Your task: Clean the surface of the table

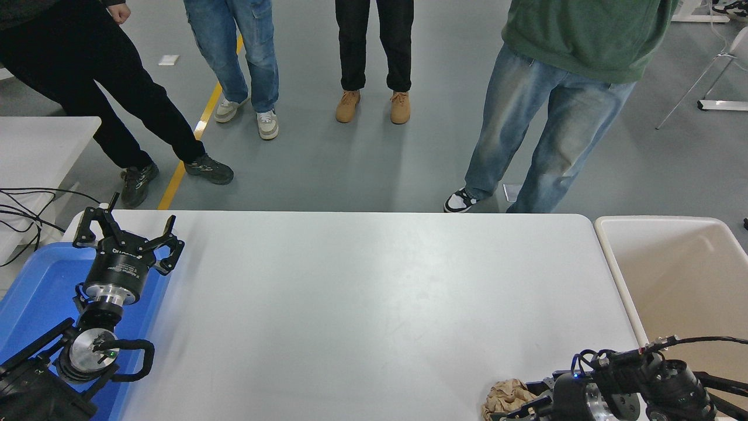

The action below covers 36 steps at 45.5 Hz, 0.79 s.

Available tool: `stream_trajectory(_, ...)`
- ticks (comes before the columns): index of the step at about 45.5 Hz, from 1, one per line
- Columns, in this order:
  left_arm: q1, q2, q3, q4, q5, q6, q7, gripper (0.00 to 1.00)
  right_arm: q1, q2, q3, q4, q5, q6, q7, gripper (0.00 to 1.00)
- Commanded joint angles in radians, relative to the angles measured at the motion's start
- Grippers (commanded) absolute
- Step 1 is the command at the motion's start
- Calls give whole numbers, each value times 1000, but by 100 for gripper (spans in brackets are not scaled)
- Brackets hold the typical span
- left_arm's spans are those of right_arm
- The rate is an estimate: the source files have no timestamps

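The table surface (362, 304) is a wide white top that fills the middle of the view. A crumpled brown wad (504, 396) lies at its near right edge. My right gripper (521, 404) comes in low from the bottom right and is shut on the wad; its lower finger is cut off by the picture's bottom edge. My left gripper (125, 234) is parked at the lower left, open, above the rim of the blue tray (35, 292).
A beige bin (684, 275) stands against the table's right end. A smaller white table (41, 146) and cables sit at the far left. Several people stand on the grey floor beyond the far edge, one in a green top (584, 35) nearest the right corner.
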Motion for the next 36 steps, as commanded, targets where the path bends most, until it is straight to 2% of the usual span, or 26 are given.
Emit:
stream_trajectory(1, 0, 0, 0, 0, 0, 0, 0, 99, -45, 15, 1, -18, -46, -44, 23, 99)
stream_trajectory(32, 0, 0, 0, 1, 0, 0, 0, 99, -58, 95, 12, -99, -52, -110, 42, 98)
stream_trajectory(34, 0, 0, 0, 0, -1, 0, 0, 99, -58, 97, 9, -106, -52, -130, 42, 96)
stream_trajectory(36, 0, 0, 0, 0, 0, 0, 0, 99, -59, 97, -2, -107, -56, -156, 45, 87)
